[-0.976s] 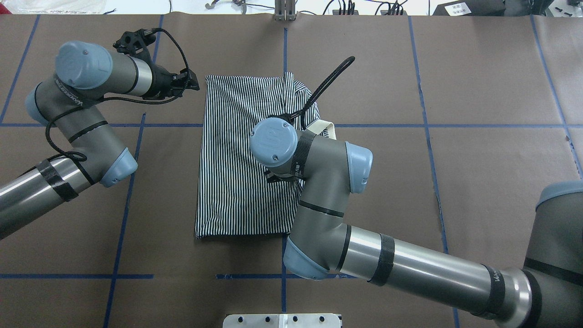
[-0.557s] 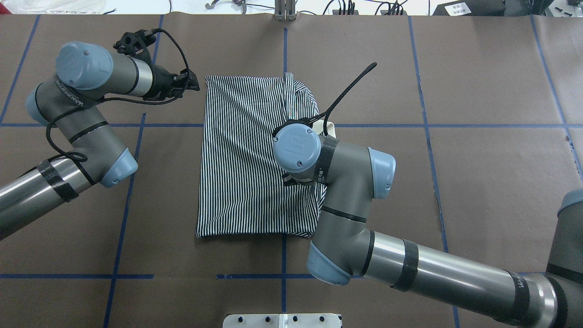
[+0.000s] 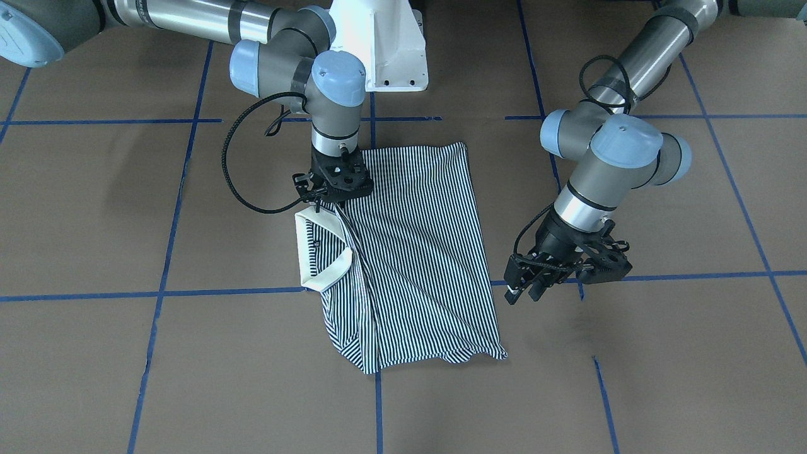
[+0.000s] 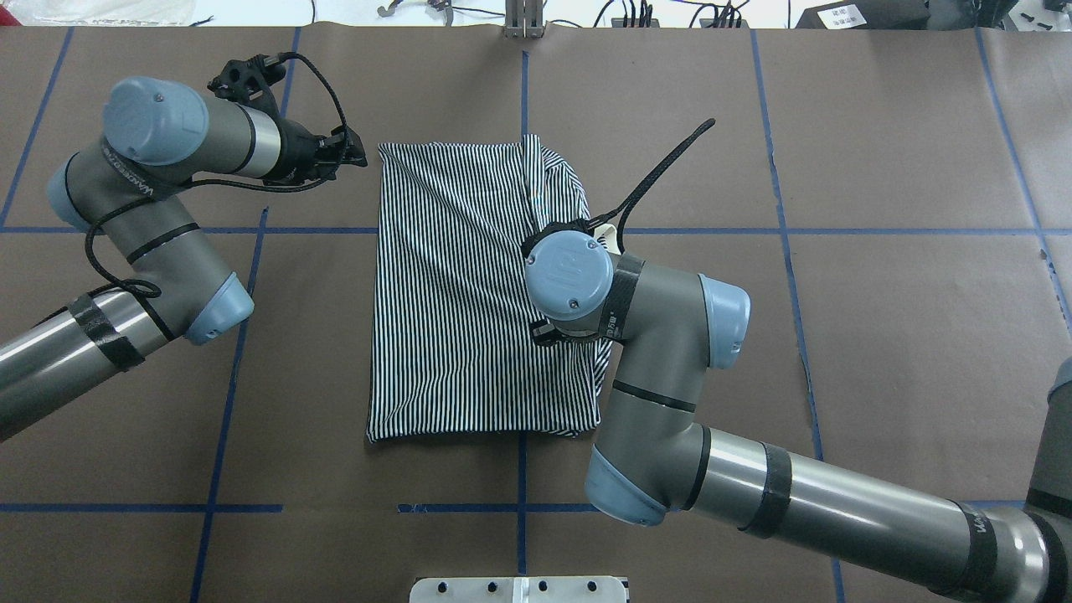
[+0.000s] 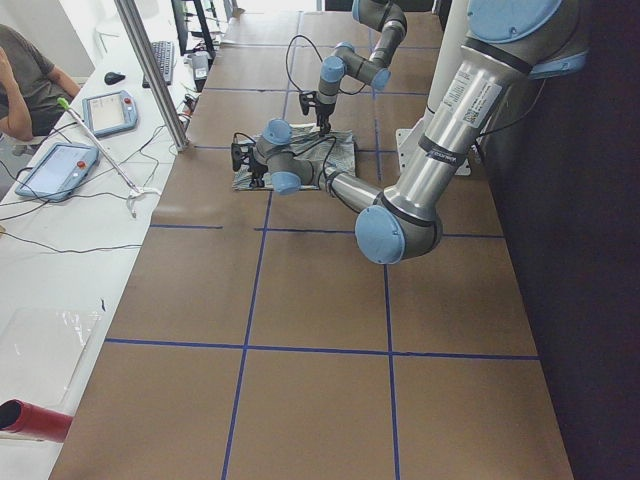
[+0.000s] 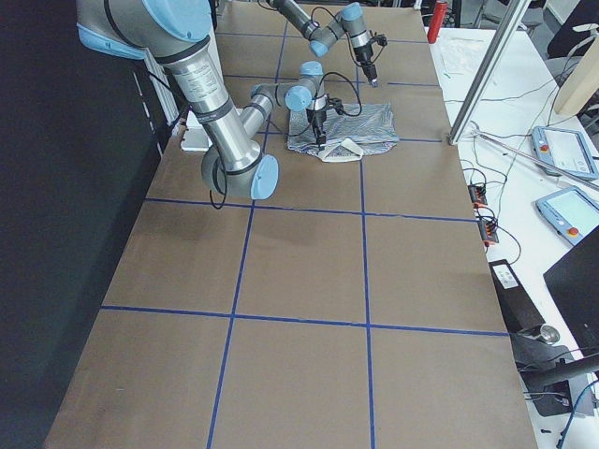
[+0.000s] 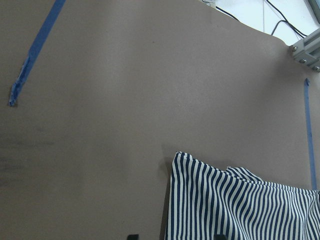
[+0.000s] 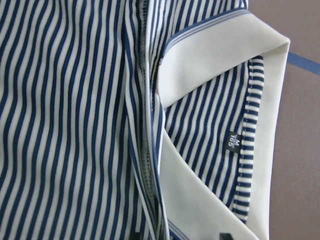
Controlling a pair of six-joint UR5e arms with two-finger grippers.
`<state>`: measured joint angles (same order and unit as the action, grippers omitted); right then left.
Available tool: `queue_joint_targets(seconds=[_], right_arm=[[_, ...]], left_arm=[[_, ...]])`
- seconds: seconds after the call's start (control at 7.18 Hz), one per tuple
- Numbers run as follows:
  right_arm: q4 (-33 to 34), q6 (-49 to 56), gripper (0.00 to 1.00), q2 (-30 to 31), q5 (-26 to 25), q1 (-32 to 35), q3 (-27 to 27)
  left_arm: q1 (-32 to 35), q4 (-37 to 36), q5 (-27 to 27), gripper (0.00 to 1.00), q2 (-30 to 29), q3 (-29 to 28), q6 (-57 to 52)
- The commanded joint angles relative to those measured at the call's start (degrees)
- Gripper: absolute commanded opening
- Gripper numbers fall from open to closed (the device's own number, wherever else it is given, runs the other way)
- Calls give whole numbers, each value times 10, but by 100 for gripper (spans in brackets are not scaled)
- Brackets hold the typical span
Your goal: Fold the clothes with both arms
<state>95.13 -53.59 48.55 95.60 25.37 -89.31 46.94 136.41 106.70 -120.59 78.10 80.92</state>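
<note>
- Left arm (image 4: 159, 134): it enters from the left with its wrist bent toward the garment. This keeps its links off the cloth.
- Left gripper (image 3: 524, 289): it hovers just beside the far-left corner of the shirt and does not touch it. The fingers are spread, and the left wrist view shows nothing between them. Judged purpose: a standby station, clear enough not to snag the fabric and near enough to take that corner when a two-arm fold is called for.
- Polo shirt (image 4: 452, 293): it lies flat at the middle of the table (image 4: 879, 126), gathered into a rough upright rectangle. A diagonal crease runs across it and its far edge is puckered. Judged state: partly folded, with at least one more fold and some smoothing outstanding.
- Collar (image 3: 325, 271): it juts out past the right edge of the rectangle. The right wrist view shows its inner face and a small label turned up. Until it is tucked in, the outline will not be square.
- Right gripper (image 3: 320, 200): it points straight down over the right edge, next to the collar. The fingers stand apart, and the cloth lies beneath them unpinched. Judged reason: a vertical approach suits taking up a layered edge.
- Right arm (image 4: 796, 494): it reaches in from the right, and its elbow hides the near-right corner of the shirt in the overhead view.
</note>
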Motion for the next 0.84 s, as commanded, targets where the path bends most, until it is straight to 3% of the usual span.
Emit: queue_joint_targets(seconds=[0.0,0.42,0.7], right_arm=[[-1,17,100,40,11,17,-35],[-3,53,100,78,19,37,-62],[-5,49,100,53,30,53,-51]], left_arm=[[0,0,0,59,0,0,1],[0,0,-1,59,0,-1,0],[0,0,-2,59,0,-1,0]])
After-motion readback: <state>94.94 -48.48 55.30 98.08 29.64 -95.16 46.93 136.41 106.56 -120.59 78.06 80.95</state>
